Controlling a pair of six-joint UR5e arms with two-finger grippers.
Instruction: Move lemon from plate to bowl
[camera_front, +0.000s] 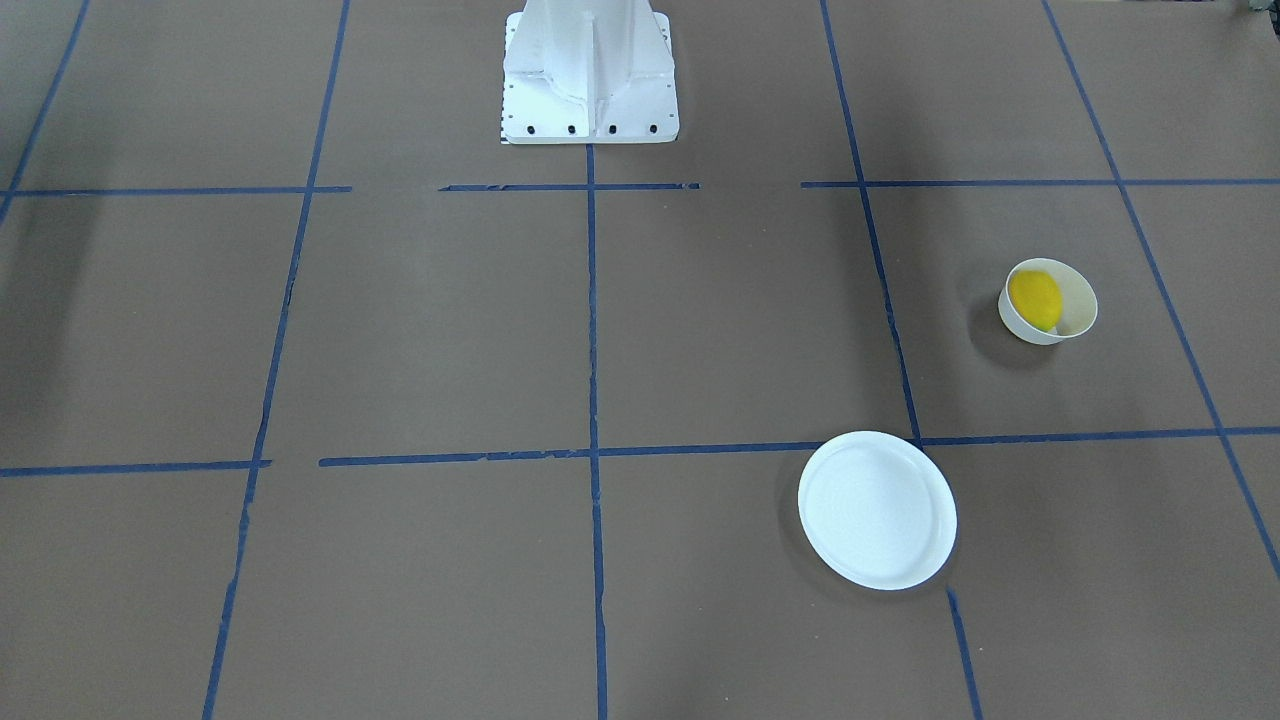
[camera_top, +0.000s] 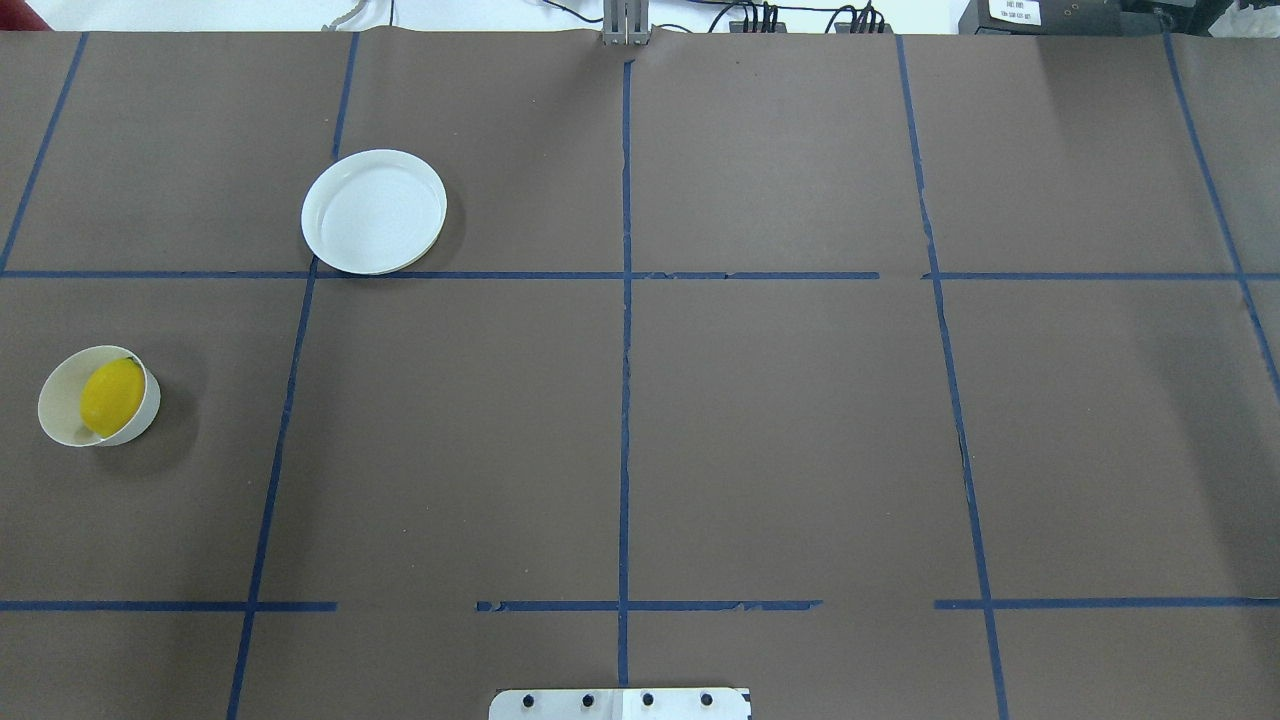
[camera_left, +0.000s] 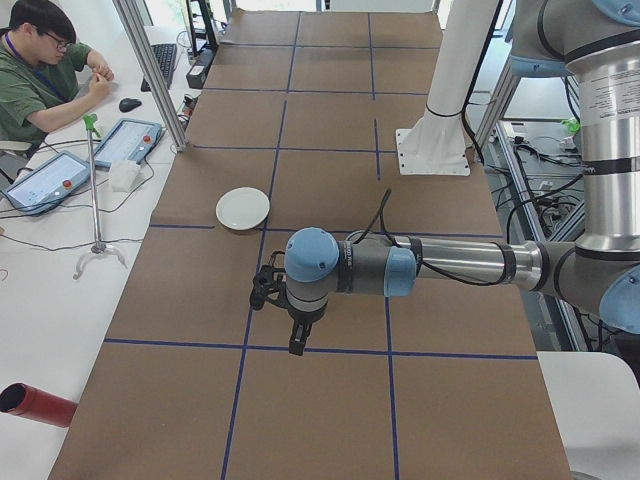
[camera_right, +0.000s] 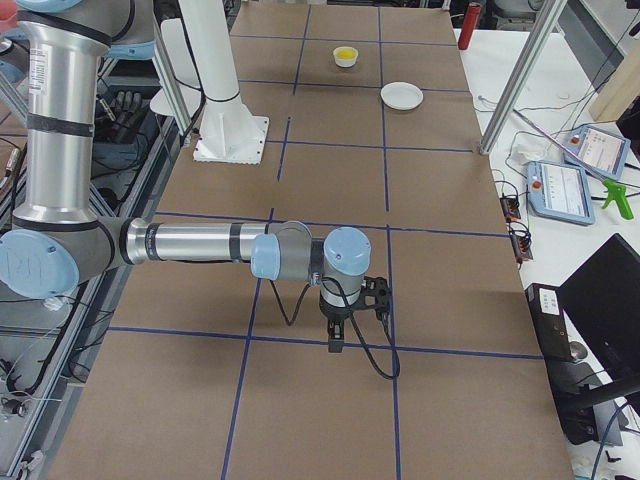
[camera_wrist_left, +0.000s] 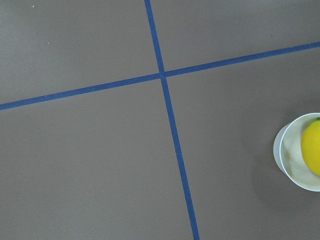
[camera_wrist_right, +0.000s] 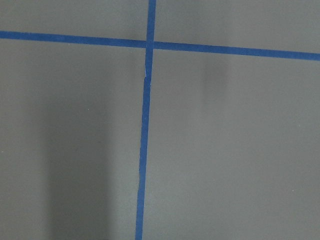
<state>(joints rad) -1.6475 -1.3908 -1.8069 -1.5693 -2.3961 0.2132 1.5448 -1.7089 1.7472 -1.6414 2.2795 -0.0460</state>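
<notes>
The yellow lemon (camera_top: 110, 395) lies inside the small off-white bowl (camera_top: 62, 405) at the table's left side. It fills much of the bowl (camera_front: 1075, 300), as the front view of the lemon (camera_front: 1035, 298) shows. The flat white plate (camera_top: 374, 211) is bare, farther out on the table (camera_front: 877, 510). The left wrist view catches the bowl (camera_wrist_left: 295, 162) and lemon (camera_wrist_left: 312, 152) at its right edge. My left gripper (camera_left: 297, 345) hangs over the table, seen only from the left side. My right gripper (camera_right: 335, 345) shows only from the right side. I cannot tell whether either is open or shut.
Blue tape lines divide the brown table cover (camera_top: 780, 430) into squares. The white robot base (camera_front: 588, 75) stands at the table's near middle edge. A person (camera_left: 40, 70) sits at a side desk with tablets (camera_left: 125, 142). A red cylinder (camera_left: 35, 402) lies beside the table.
</notes>
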